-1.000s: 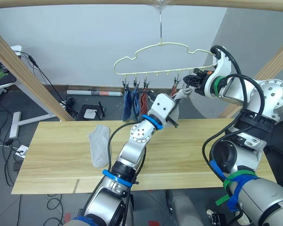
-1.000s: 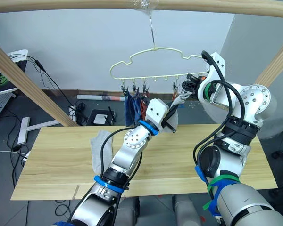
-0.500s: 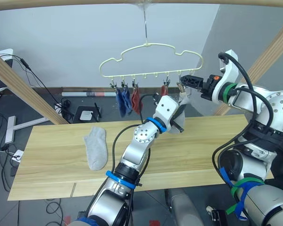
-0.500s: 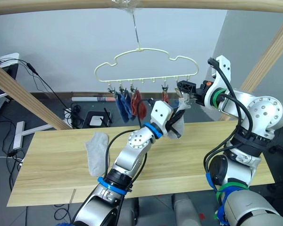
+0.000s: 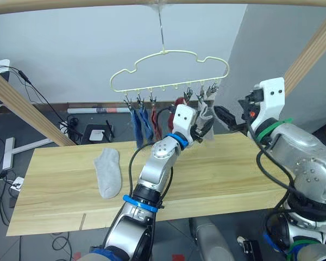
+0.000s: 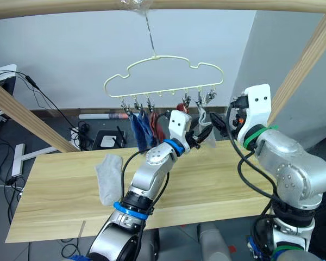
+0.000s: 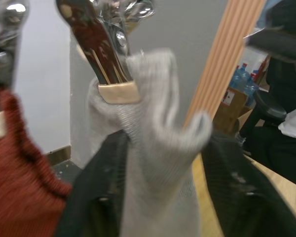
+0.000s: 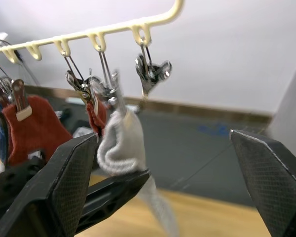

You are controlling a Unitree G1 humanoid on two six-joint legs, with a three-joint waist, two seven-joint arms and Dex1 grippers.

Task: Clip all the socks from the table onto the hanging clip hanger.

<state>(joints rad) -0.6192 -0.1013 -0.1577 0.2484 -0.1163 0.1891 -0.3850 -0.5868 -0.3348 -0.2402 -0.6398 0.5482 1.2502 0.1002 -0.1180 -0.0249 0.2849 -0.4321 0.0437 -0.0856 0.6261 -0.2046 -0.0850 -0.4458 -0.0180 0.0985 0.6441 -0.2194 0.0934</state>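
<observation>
our left gripper (image 7: 153, 197) is half open and opening around the grey sock (image 7: 153, 163) hanging from a clip (image 7: 106, 54) on the hanger (image 5: 168, 70), our right gripper (image 8: 163, 192) spread wide just beside it; another grey sock (image 5: 108, 173) lies on the table (image 5: 217, 168) well off to the left

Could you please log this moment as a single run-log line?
left pincer: half open, opening around grey sock at its clip | right pincer: open, apart from hanger | second grey sock: on table
</observation>
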